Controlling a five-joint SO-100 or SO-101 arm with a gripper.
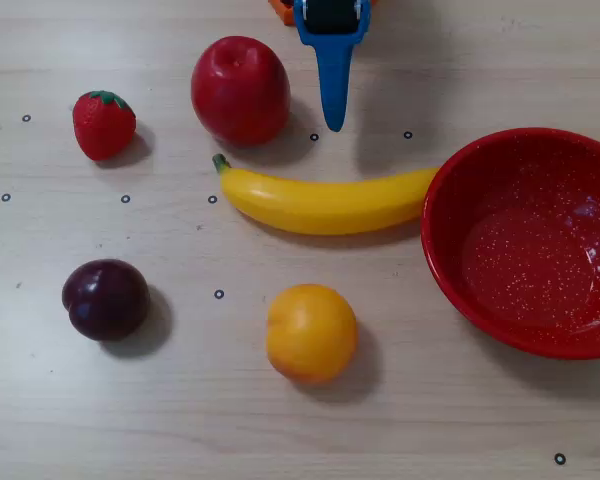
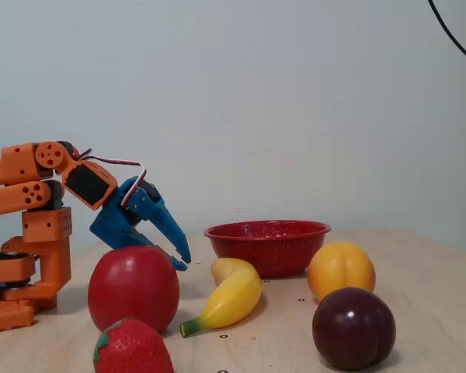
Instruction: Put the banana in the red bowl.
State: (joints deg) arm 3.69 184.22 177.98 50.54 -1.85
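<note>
1. Banana [image 1: 325, 201] lies flat on the worktop [image 1: 180, 420], overhead view centre, green stem at 9 o'clock, other end touching the red bowl [image 1: 450, 270] rim at 3 o'clock.
2. Gripper [image 1: 333, 115] sits at 12 o'clock from the banana, tips pointing toward it, clear of it.
3. Fixed view: gripper [image 2: 180, 256] off the worktop, angled down; fingers look together, holding nothing.
4. Apple [image 1: 240, 90] at 9 o'clock of the gripper, near.
</note>
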